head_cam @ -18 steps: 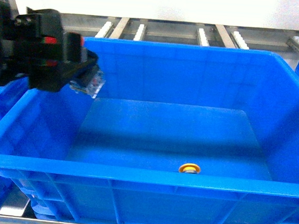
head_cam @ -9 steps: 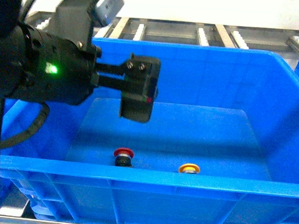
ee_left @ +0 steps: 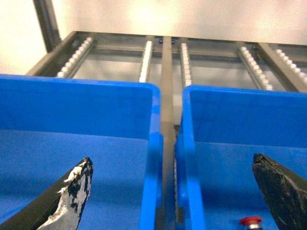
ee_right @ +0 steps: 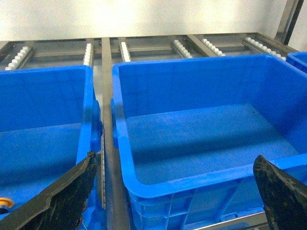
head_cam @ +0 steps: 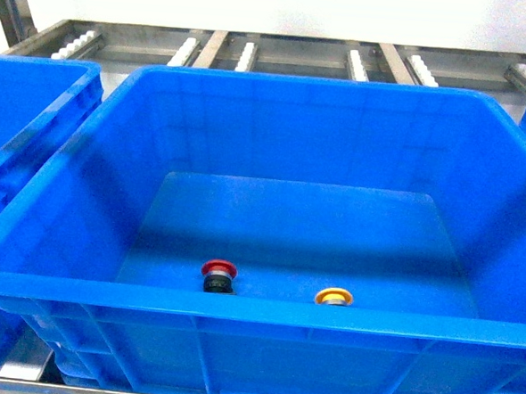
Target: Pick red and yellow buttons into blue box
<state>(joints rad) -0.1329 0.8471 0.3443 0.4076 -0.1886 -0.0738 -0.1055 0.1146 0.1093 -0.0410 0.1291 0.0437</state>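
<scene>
Both buttons lie inside the blue box (head_cam: 264,318), near its front wall; the red button (head_cam: 218,275) stands on its black body left of the yellow button (head_cam: 334,297), the two apart and neither touching the wall as far as can be told. The left claw (ee_left: 170,191) hangs released and empty, jaws spread wide, over the gap between the blue box and the neighbouring crate (ee_left: 76,124); the red cap shows just right of it and below. The right claw (ee_right: 177,196) is likewise released, holding nothing; the yellow cap peeks at its lower left. The left arm seems the nearer; judging by this, nothing remains to fetch.
</scene>
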